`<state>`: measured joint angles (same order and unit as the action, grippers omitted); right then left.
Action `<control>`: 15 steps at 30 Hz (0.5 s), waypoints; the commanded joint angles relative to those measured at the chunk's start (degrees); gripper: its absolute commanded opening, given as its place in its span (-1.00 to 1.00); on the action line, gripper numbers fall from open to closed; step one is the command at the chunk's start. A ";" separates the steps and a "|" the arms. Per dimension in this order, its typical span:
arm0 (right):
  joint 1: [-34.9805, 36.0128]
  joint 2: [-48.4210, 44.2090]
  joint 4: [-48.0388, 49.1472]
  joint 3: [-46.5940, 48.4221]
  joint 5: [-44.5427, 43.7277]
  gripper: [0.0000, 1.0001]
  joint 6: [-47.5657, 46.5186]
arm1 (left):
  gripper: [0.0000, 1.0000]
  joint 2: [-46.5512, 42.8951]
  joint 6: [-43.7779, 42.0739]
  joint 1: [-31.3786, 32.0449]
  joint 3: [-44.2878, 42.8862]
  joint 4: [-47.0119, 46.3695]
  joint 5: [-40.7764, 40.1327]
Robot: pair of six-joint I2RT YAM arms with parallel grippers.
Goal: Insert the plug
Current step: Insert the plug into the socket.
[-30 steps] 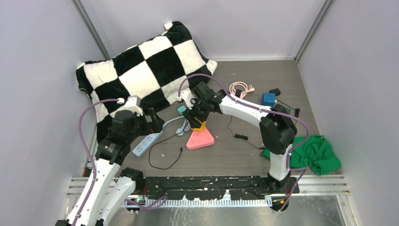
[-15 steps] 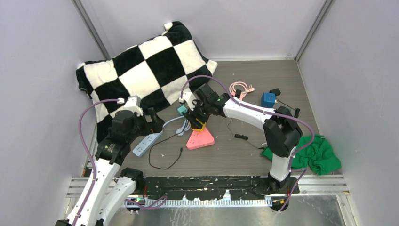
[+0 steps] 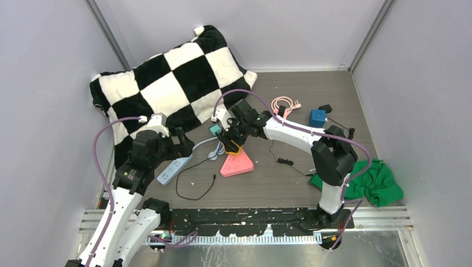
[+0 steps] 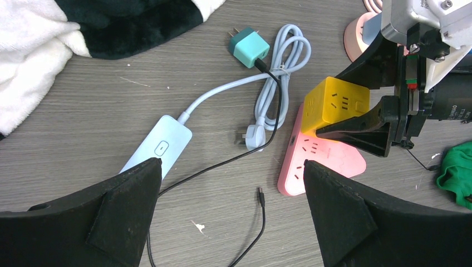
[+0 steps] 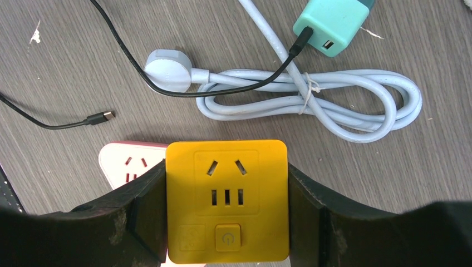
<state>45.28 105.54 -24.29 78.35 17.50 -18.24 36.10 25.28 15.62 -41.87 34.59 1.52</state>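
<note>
My right gripper (image 3: 234, 142) is shut on a yellow cube socket adapter (image 5: 227, 200), held over the back corner of the pink triangular power strip (image 3: 236, 164). The cube (image 4: 335, 105) and pink strip (image 4: 323, 160) also show in the left wrist view, the strip (image 5: 129, 163) partly under the cube in the right wrist view. A pale blue power strip (image 3: 173, 169) lies left, its coiled cable ending in a white plug (image 5: 168, 69). A teal charger (image 5: 335, 24) has a black cable plugged in. My left gripper (image 4: 231, 222) is open and empty above the wooden floor near the black cable's free end (image 4: 260, 194).
A black-and-white checkered pillow (image 3: 167, 83) fills the back left. A pink coiled cable (image 3: 285, 104), a blue cube (image 3: 317, 117) and a green cloth (image 3: 378, 181) lie to the right. A second black cable (image 3: 281, 158) lies mid-right.
My right gripper with the yellow cube has stayed in place. The left arm has not moved.
</note>
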 commanded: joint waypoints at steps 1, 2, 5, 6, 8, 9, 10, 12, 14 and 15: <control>0.34 -2.29 -2.13 0.02 -1.76 -0.61 -1.68 | 1.00 -0.50 -0.16 -0.23 -1.82 -0.84 -0.40; 0.34 -2.69 -1.86 -0.31 -1.92 -0.61 -1.75 | 1.00 -0.42 -0.14 -0.26 -1.88 -0.89 -0.42; 0.30 -3.14 -1.58 -0.33 -2.19 -0.61 -1.72 | 0.99 -0.41 -0.15 -0.29 -1.81 -0.87 -0.39; 0.27 -3.14 -1.81 -0.03 -2.12 -0.61 -1.80 | 1.00 -0.34 -0.14 -0.31 -1.88 -0.84 -0.44; 0.29 -3.19 -2.19 0.36 -2.24 -0.61 -1.94 | 1.00 -0.33 -0.14 -0.24 -1.90 -0.75 -0.62; 0.30 -3.15 -2.44 0.68 -2.29 -0.61 -2.08 | 0.99 -0.33 -0.14 -0.31 -1.90 -0.75 -0.71; 0.33 -3.06 -2.61 0.80 -2.25 -0.61 -2.07 | 1.00 -0.33 -0.22 -0.27 -1.98 -0.66 -0.80; 0.34 -2.97 -3.19 1.00 -2.04 -0.61 -2.18 | 0.99 -0.33 -0.23 -0.31 -2.14 -0.58 -0.95; 0.34 -3.03 -3.53 0.81 -2.10 -0.61 -2.22 | 1.00 -0.33 -0.23 -0.31 -2.17 -0.58 -1.07; 0.29 -3.17 -3.65 0.72 -2.19 -0.61 -2.24 | 1.00 -0.33 -0.24 -0.26 -2.09 -0.52 -1.05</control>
<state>45.56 105.32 -24.47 78.22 16.78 -19.44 36.10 25.28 15.62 -41.87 34.59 1.48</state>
